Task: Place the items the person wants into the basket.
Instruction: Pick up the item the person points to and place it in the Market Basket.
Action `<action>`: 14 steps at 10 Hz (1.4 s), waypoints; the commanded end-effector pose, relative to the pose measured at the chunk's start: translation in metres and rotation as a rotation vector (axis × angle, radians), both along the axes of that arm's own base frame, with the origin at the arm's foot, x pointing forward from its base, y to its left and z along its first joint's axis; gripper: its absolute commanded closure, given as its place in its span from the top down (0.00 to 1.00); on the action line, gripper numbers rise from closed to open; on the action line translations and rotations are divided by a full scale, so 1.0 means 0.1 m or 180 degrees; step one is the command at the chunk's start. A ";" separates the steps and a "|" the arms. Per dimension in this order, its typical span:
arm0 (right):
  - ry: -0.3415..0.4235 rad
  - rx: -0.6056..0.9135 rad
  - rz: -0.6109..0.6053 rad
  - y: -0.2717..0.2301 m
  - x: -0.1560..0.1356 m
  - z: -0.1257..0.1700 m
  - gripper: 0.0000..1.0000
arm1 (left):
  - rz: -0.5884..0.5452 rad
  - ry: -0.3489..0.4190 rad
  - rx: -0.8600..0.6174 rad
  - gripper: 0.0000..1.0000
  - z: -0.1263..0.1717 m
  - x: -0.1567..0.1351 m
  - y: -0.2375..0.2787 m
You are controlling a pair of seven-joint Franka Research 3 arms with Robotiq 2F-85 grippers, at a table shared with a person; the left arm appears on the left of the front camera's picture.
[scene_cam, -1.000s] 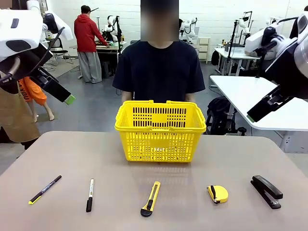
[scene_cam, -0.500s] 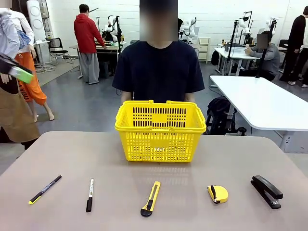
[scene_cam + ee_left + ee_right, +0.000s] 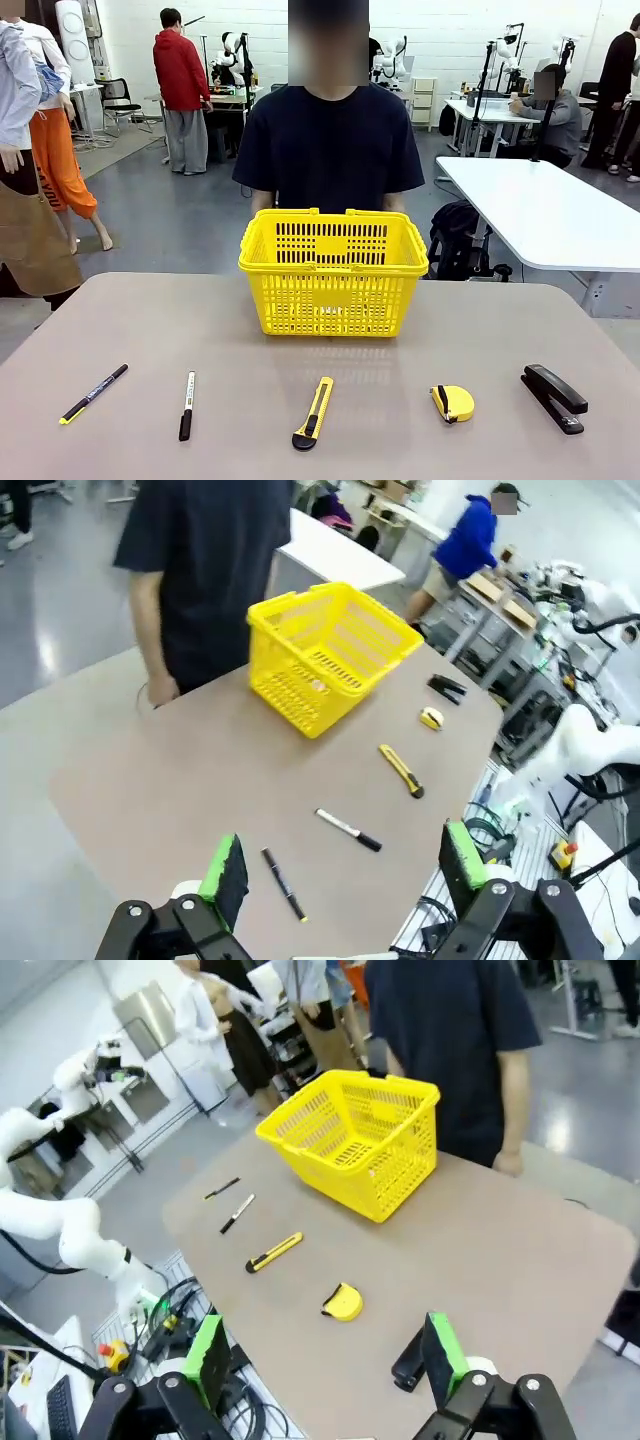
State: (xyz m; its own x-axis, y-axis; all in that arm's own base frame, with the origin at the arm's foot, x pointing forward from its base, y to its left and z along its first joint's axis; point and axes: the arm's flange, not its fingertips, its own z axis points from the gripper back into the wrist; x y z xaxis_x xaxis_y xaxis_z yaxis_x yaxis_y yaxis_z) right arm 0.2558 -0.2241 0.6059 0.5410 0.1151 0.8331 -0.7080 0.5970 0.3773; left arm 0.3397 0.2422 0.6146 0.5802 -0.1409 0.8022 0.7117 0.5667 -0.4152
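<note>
Front view: the yellow basket [image 3: 333, 270] stands upright on the desk [image 3: 480, 320], its handles folded down. The person [image 3: 333, 150] in the black T-shirt stands right behind it at the desk's far edge. Well in front of the basket, five things lie apart in a row. The thin black pen [image 3: 93, 393] is far to the basket's left and the black-and-white marker [image 3: 186, 404] is right of the pen. The yellow-and-black utility knife [image 3: 313, 412] lies straight in front. The yellow tape measure [image 3: 453, 402] is to the right and the black stapler [image 3: 553, 396] is farthest right.

Left wrist view: the left pincer [image 3: 342, 860] hangs high above the desk with its green-padded fingers wide apart, gripping nothing. Between them, far below, lie the pen [image 3: 284, 884] and marker [image 3: 348, 830]. The knife [image 3: 401, 771] lies nearer the basket [image 3: 330, 655], which looks empty.

Right wrist view: the right pincer [image 3: 325, 1355] is likewise spread wide and empty, well above the desk. The tape measure [image 3: 342, 1303] and knife [image 3: 274, 1252] lie on this side of the basket [image 3: 355, 1140]. One hand [image 3: 505, 1163] of the person rests at the desk's edge beside the basket.
</note>
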 end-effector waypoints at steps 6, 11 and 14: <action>-0.0025 -0.0351 -0.0229 -0.01 -0.31 0.16 1.00 | 0.0248 0.0110 0.0121 1.00 -0.15 -0.26 0.29; -0.0025 -0.0351 -0.0229 -0.01 -0.31 0.16 1.00 | 0.0248 0.0110 0.0121 1.00 -0.15 -0.26 0.29; -0.0025 -0.0351 -0.0229 -0.01 -0.31 0.16 1.00 | 0.0248 0.0110 0.0121 1.00 -0.15 -0.26 0.29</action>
State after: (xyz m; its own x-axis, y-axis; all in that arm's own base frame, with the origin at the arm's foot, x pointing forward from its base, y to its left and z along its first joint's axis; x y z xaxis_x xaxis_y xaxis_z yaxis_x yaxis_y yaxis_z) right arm 0.2234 -0.2255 0.6196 0.5634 0.1689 0.8087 -0.6485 0.6970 0.3062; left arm 0.3126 0.2679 0.5978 0.6408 -0.1182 0.7586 0.6294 0.6467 -0.4308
